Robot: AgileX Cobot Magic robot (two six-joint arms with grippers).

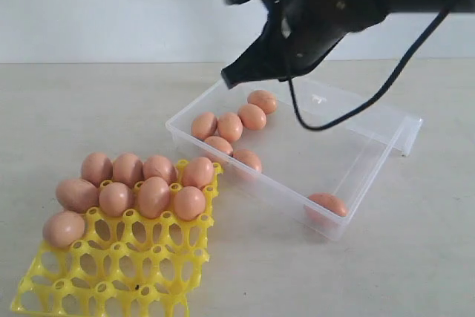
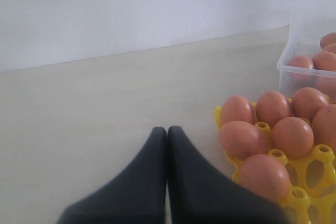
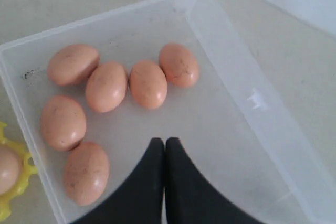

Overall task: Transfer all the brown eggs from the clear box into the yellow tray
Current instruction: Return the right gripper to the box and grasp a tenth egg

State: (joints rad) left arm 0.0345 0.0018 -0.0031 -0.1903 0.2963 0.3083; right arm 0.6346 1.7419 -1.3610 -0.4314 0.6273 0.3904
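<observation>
My right fingers [image 3: 156, 153] hang over the clear box [image 1: 274, 192], pressed together and holding nothing. My left fingers [image 2: 156, 140] are closed too, well above the counter [image 2: 94, 103] beside the yellow tray [image 1: 152, 257]. Of the smooth oval brown eggs [image 1: 229, 127], seven lie in the transparent box and nine sit in the tray's lattice cups.

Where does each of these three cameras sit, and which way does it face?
Exterior view: off the arms, facing the yellow tray and clear box; the shut right gripper shows above.
Left wrist view: on the left arm, raised beside the tray, facing the wall; shut left gripper shows.
Right wrist view: on the right arm, looking down into the box past that gripper.
Shared: exterior and right wrist both show six clustered brown eggs.
</observation>
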